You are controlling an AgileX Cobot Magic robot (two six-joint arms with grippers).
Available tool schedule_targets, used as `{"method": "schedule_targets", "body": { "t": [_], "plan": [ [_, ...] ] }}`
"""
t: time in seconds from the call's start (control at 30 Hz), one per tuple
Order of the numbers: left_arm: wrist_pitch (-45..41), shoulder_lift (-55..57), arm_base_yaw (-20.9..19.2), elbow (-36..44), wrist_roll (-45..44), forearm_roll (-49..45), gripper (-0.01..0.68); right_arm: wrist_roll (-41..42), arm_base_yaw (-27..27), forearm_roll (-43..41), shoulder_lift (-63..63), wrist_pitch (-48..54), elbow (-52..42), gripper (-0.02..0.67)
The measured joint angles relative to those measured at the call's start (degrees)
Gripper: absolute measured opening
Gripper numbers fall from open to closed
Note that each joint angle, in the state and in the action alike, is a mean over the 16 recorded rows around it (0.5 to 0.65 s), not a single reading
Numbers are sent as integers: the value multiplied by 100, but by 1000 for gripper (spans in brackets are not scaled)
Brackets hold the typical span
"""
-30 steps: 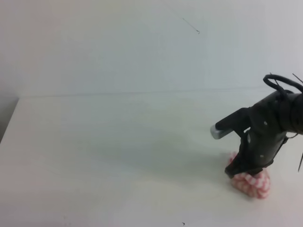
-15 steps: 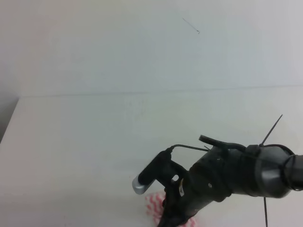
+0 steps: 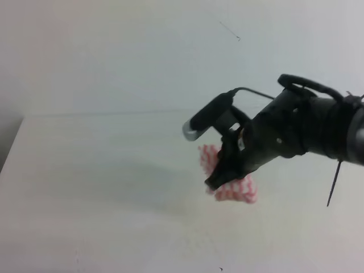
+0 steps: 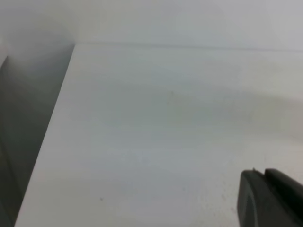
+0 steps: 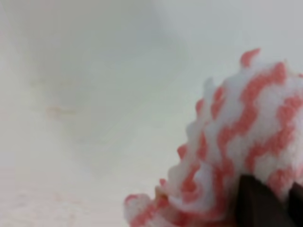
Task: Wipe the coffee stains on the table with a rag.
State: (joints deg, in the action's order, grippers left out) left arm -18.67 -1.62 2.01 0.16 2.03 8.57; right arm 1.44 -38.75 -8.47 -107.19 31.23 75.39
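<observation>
My right gripper is shut on a red-and-white striped rag, pressing it onto the white table right of centre. In the right wrist view the rag fills the lower right, with a dark fingertip over it. A faint orange-brown smear of coffee stains lies on the table to the rag's left. No stain shows in the high view. Of the left gripper only a dark finger shows, at the lower right of the left wrist view above bare table.
The table's left edge drops off beside a grey gap. A pale wall rises behind the far edge. A thin black cable tie sticks down from the right arm.
The right arm swept the rag from the front right to the front centre, then back and up toward the middle of the table. The grip on the rag held throughout.
</observation>
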Motion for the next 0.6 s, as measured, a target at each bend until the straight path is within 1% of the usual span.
{"method": "schedule_targets", "body": {
  "t": [0.2, 0.37, 0.47, 0.6],
  "plan": [
    [0, 0, 0, 0, -1, 1, 0, -606, 615, -375, -17, 156, -2, 31],
    [0, 0, 0, 31, -2, 2, 0, -969, 944, -406, -93, 181, -135, 36],
    [0, 0, 0, 31, -2, 3, 0, -1081, 1037, -328, -142, 171, -204, 56],
    [0, 0, 0, 47, -2, 4, 0, -1191, 1066, -221, -199, 121, -241, 111]
  ]
}}
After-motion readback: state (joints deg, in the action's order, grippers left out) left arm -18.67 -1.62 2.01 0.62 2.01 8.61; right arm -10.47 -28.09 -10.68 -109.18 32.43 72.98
